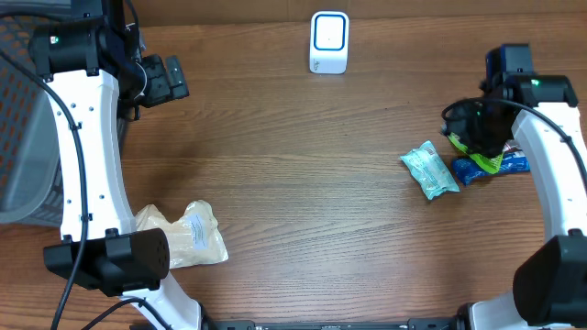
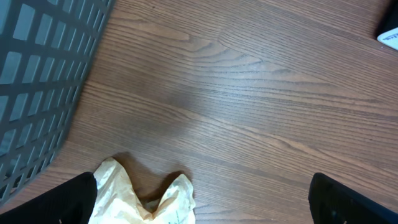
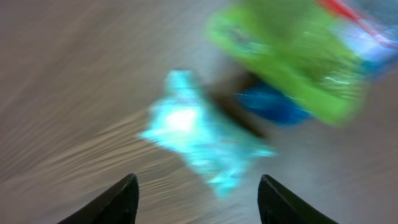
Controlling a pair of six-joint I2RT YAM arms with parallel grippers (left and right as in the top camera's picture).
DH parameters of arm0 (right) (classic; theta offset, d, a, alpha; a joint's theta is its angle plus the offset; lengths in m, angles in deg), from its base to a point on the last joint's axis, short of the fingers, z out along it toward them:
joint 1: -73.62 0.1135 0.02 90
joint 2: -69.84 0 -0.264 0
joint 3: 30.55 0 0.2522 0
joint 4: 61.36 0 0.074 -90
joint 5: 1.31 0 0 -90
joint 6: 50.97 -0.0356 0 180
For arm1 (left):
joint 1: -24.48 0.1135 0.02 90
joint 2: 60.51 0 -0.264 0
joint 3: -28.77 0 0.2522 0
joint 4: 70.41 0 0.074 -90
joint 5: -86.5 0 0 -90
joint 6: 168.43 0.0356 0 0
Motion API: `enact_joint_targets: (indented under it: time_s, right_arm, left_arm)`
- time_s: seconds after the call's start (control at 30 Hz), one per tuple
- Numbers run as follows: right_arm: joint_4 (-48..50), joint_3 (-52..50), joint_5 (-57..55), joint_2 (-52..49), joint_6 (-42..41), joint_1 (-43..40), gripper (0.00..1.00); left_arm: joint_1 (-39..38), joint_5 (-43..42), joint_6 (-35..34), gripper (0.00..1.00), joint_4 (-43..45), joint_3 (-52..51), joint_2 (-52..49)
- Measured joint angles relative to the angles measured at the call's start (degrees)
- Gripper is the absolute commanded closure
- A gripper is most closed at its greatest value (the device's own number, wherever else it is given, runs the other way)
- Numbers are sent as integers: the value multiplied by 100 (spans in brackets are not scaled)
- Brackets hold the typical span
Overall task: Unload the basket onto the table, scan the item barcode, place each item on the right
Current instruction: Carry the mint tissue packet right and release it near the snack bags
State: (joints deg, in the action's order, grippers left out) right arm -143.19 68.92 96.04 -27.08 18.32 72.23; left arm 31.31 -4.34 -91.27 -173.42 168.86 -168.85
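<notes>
Wooden table (image 1: 303,183) holds scanner (image 1: 328,42), teal packet (image 1: 429,170), blue packet (image 1: 491,167), cream bag (image 1: 188,234).

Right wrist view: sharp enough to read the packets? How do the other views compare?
Right wrist view: heavily smeared; the teal packet and green packet are colour blobs, no print legible. Overhead: sharp, evenly lit, white scanner crisp. Left wrist: table grain sharp, soft shadows only.

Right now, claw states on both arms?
Left claw: open, holding nothing.
Right claw: open, holding nothing; the teal packet lies loose on the table.
</notes>
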Motion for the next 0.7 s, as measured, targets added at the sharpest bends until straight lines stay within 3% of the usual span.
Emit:
enact_joint_targets:
  time_s: [0.13,0.37,0.53,0.57,0.6,0.63,0.67,0.7]
  right_arm:
    - [433,20,1156,39,275,649,27]
    - [1049,-24,1768,-146,120,2028,26]
    - [1139,-61,1812,-321,96,1965,25]
    - [1130,-61,1816,-321,103,1908,25]
    - [1088,-61,1823,-321,125,1779,25]
    - [1054,-61,1821,-321,125,1696,25]
    - [977,-61,1821,-321,164,1534,25]
    - [907,-61,1816,-321,203,1366,25]
  left_arm:
    - [0,0,2,1,0,0,0]
    - [2,0,0,0,0,0,0]
    - [2,-4,-4,0,323,0,0]
    - [2,-24,-31,2,439,0,0]
    - [2,-90,-50,24,557,0,0]
    - [2,-173,-48,30,592,0,0]
    - [2,-256,-37,34,529,0,0]
    - [0,-354,-9,28,297,0,0]
